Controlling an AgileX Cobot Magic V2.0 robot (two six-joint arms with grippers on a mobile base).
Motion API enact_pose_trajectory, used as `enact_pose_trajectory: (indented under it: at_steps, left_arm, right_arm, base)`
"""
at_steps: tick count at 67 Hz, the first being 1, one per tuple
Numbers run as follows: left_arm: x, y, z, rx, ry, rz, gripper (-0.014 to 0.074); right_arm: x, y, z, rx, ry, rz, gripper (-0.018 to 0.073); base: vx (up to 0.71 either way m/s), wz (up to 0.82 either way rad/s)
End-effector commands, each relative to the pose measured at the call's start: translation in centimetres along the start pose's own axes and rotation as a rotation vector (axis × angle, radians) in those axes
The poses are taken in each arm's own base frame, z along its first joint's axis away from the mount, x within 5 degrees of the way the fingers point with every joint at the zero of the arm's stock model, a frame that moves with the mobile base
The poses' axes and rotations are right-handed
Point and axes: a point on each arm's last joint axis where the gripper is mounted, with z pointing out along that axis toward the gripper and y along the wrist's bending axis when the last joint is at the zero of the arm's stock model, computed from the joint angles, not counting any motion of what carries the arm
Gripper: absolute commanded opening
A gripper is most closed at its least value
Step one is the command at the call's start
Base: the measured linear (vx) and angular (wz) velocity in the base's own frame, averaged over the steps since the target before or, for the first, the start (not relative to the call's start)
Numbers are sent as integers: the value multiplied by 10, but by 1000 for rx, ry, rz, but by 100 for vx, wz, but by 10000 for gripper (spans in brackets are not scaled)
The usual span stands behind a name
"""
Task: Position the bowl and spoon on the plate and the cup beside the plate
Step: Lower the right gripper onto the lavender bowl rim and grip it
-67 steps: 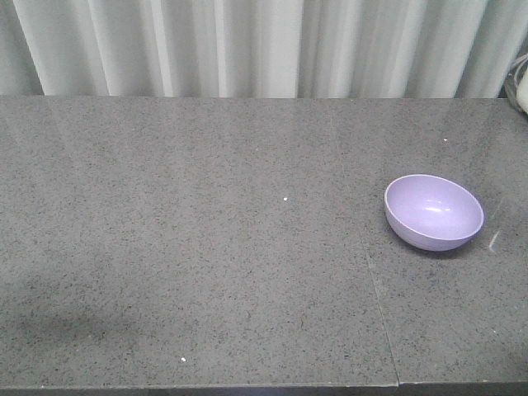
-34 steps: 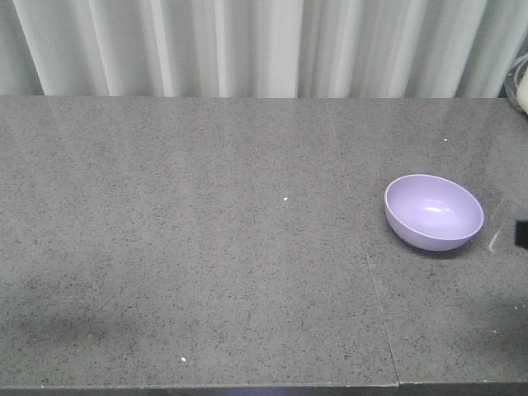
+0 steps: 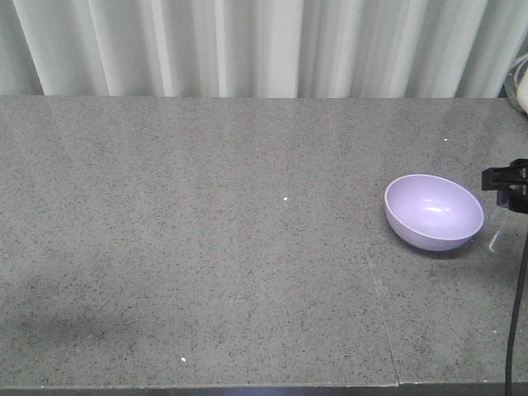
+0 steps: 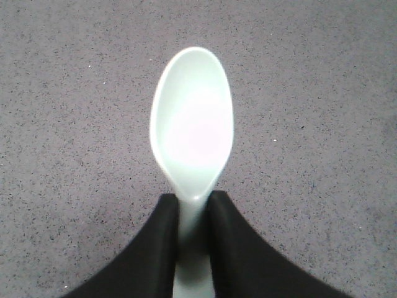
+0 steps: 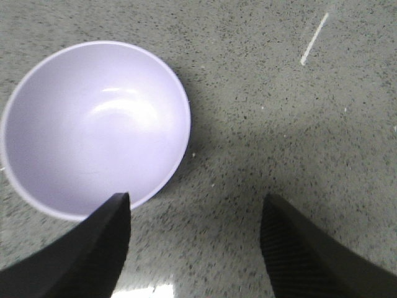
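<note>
The lavender bowl (image 3: 434, 211) sits empty on the grey counter at the right; the right wrist view shows it from above (image 5: 93, 127). My right gripper (image 5: 195, 202) hovers open just right of the bowl, its left finger (image 5: 93, 248) overlapping the bowl's near rim in view. A black part of the right arm (image 3: 507, 183) shows at the front view's right edge. My left gripper (image 4: 193, 200) is shut on the handle of the pale mint spoon (image 4: 192, 124), whose scoop points away over the counter. Plate and cup are out of view.
The grey speckled counter (image 3: 206, 247) runs the full width, with a seam (image 3: 375, 289) left of the bowl. White curtains (image 3: 247, 45) hang behind it. A pale object (image 3: 521, 87) peeks in at the far right edge.
The right arm has come into the front view from the right edge, lowering toward the bowl's right side. The bowl has not moved.
</note>
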Motion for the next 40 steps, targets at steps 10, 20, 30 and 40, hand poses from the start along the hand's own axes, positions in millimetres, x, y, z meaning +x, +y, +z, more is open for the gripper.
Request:
enact_pose_trajectory:
  at_steps: [10, 20, 30, 40]
  left_arm:
    - [-7, -3, -9, 30, -82, -7, -6]
    - [-7, -3, -9, 30, -82, -8, -6]
    - [-7, -3, -9, 30, -82, -8, -6]
    - [-7, -3, -9, 31, -83, -8, -6]
  right_arm:
    - [-25, 2, 25, -10, -110, -32, 454]
    - [-27, 4, 51, -14, -91, -36, 454]
    - [-26, 6, 76, -16, -63, -40, 454]
    - [-23, 7, 99, -17, -31, -43, 454]
  base:
    - [0, 0]
    - [0, 0]
    - [0, 0]
    - [0, 0]
